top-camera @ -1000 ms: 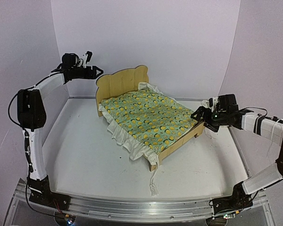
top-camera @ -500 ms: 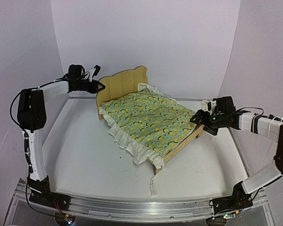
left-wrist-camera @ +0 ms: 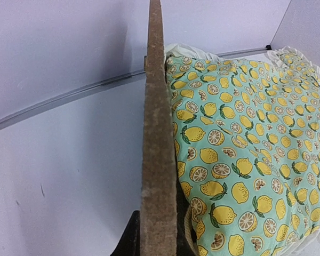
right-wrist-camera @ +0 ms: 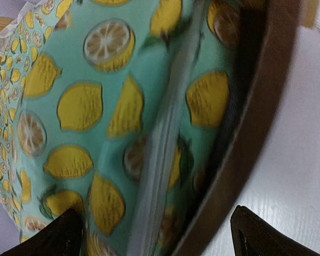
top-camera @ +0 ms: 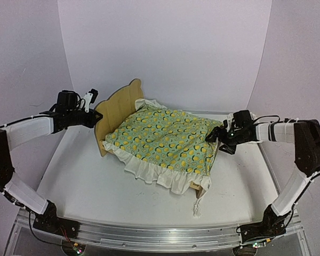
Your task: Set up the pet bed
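Observation:
The pet bed [top-camera: 116,106] stands mid-table, a plywood frame whose headboard points left. A lemon-print ruffled blanket [top-camera: 165,136] covers it and hides the mattress pad. My left gripper [top-camera: 97,118] is shut on the headboard's outer edge. In the left wrist view that edge [left-wrist-camera: 154,133] runs up between my dark fingers [left-wrist-camera: 129,242], with the blanket [left-wrist-camera: 245,138] to its right. My right gripper [top-camera: 216,137] is open at the foot end. In the right wrist view its jaws straddle the foot rail [right-wrist-camera: 256,117] and the blanket's hem [right-wrist-camera: 80,106], with a gap of table showing beside the right finger [right-wrist-camera: 272,234].
A white ruffle [top-camera: 146,103] peeks out beside the headboard. A white knotted strip [top-camera: 197,205] of the blanket's trim trails onto the table near the front corner. White walls [top-camera: 165,48] close in behind and on both sides. A metal rail [top-camera: 160,237] runs along the near edge.
My left gripper closed on the headboard's edge. The bed swung and slid left and toward the front, headboard now facing left. My right gripper followed the foot end leftward, still open.

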You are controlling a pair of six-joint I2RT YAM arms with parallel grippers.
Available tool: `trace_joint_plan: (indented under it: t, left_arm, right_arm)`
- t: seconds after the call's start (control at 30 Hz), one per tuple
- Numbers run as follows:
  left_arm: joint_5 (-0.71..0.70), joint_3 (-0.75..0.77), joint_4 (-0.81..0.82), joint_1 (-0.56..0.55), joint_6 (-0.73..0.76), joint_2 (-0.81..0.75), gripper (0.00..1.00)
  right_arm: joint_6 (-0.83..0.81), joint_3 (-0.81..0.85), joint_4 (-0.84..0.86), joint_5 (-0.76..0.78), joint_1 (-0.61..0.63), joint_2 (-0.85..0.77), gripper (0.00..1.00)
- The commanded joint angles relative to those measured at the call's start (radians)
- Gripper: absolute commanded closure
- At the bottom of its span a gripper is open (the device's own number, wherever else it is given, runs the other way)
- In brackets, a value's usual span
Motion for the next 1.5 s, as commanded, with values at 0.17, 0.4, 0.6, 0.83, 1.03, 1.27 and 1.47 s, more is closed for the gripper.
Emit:
trace_joint_plan:
  t: [0.17, 0.4, 0.6, 0.83, 1.03, 1.27, 1.47]
  left_arm:
    - [-0.329, -0.157, -0.135, -0.011, -0.254, -0.339, 0.77]
    - [-0.532, -0.179, -0.268, -0.010, -0.410, -0.545, 0.20]
    - [-0.414, -0.068, -0.262, -0.106, -0.387, -0.650, 0.18]
    - [-0.429, -0.095, 0.000, -0.585, -0.180, -0.490, 0.22]
    - [-0.282, 0.039, 0.054, -0.796, -0.093, -0.102, 0.19]
    - [-0.225, 0.201, 0.048, -0.918, 0.022, 0.242, 0.21]
    - [-0.241, 0.298, 0.019, -0.920, 0.045, 0.391, 0.47]
  right_arm:
    - [-0.028, 0.278, 0.112, -0.185, 0.063, 0.227, 0.02]
    - [-0.293, 0.521, -0.184, 0.079, 0.055, 0.325, 0.02]
    - [-0.393, 0.509, -0.364, 0.537, -0.025, 0.123, 0.02]
    - [-0.423, 0.169, -0.319, 0.134, -0.028, -0.216, 0.02]
    - [-0.393, -0.007, -0.311, -0.007, -0.025, -0.393, 0.02]
    - [-0.384, -0.054, -0.296, -0.049, -0.024, -0.437, 0.02]
    - [-0.359, -0.094, -0.270, -0.107, -0.003, -0.452, 0.02]
